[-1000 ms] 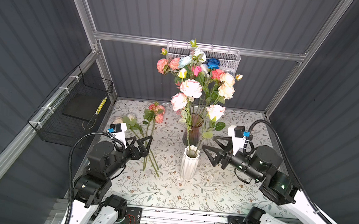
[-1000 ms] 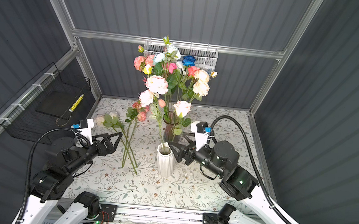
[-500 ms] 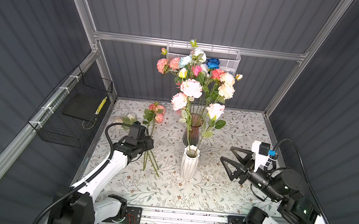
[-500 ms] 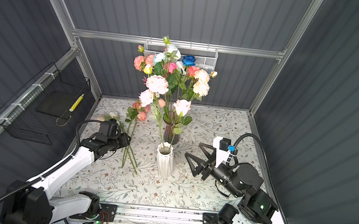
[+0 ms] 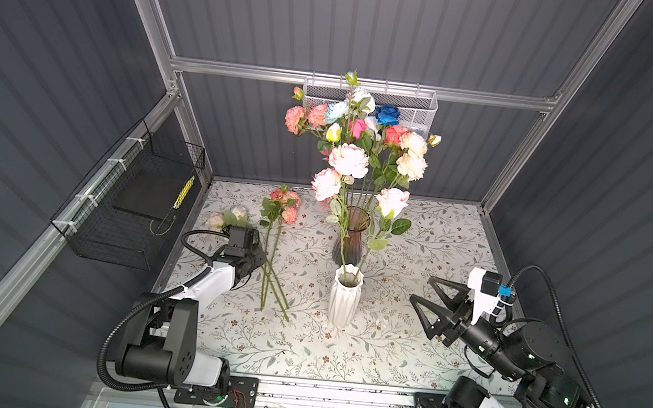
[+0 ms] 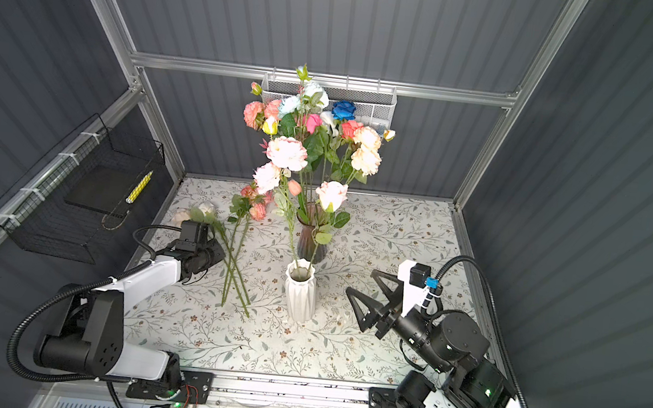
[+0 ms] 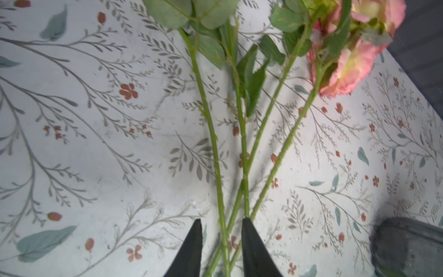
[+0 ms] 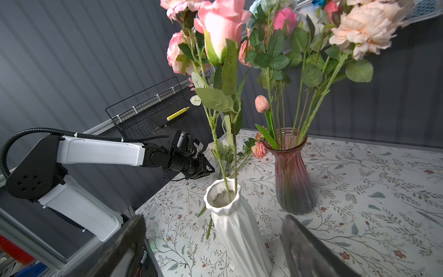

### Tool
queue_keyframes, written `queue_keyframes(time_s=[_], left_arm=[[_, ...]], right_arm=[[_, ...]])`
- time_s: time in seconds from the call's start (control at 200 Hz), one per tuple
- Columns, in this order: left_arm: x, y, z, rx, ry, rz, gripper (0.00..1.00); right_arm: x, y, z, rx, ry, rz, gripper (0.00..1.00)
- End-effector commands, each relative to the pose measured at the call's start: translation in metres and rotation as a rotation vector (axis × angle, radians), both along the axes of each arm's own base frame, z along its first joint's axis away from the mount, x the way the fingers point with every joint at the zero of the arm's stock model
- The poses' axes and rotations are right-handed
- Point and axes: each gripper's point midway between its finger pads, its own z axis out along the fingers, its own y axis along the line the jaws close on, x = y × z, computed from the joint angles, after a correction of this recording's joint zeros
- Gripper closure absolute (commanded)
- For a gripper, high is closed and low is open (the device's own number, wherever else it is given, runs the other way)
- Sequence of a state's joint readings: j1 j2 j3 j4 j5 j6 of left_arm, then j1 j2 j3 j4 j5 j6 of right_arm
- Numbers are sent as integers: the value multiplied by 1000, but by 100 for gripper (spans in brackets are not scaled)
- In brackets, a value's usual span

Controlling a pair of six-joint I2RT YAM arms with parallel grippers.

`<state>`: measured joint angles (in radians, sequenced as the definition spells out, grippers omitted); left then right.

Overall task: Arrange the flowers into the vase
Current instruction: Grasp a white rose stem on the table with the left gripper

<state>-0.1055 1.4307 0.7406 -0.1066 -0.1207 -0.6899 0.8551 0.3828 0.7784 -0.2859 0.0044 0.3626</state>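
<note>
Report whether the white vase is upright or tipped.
Upright: the white vase stands on its base on the table, mouth up.

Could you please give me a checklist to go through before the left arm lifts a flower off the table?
1. Stems between the left gripper jaws: not yet, they lie below the gap.
2. Only one stem caught: not ok, several cross there.
3. Firm grip: not yet.
4. White vase upright, with room: ok, two stems inside.
5. Right gripper clear of the vase: ok, open and apart from it.
</note>
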Motion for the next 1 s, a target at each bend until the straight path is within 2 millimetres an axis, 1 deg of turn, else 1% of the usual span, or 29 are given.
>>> queue_keyframes(time_s=[0.0,0.08,0.205,0.28,0.435,0.545,0.65,0.71,0.775,0.895,0.995], left_arm=[[10,5,-4,-17,-14,33,70],[15,9,-12,-18,4,46,70],[23,9,-25,-20,34,51,71],[30,6,-28,-34,21,42,71],[37,0,-34,-60,5,22,68],[35,-4,-36,-93,2,19,68],[32,-7,-28,-124,-35,19,66],[31,-7,-27,-114,-28,15,66],[29,-4,-31,-93,0,19,67],[23,3,-41,-70,30,51,72],[20,4,-50,-67,48,58,72]], right_arm=[[0,-5,-2,-6,-1,-19,10],[-1,-8,0,-3,-6,-25,10],[-1,-11,1,1,-7,-38,10],[-2,-13,2,3,-6,-42,10],[-3,-15,2,6,-5,-42,9],[-3,-16,0,2,-2,-45,9],[-2,-16,-1,-1,0,-50,9],[-2,-15,-1,0,-2,-48,9],[-2,-14,-2,0,2,-45,9],[-2,-14,-3,-2,6,-42,9],[-3,-15,-3,2,7,-44,9]])
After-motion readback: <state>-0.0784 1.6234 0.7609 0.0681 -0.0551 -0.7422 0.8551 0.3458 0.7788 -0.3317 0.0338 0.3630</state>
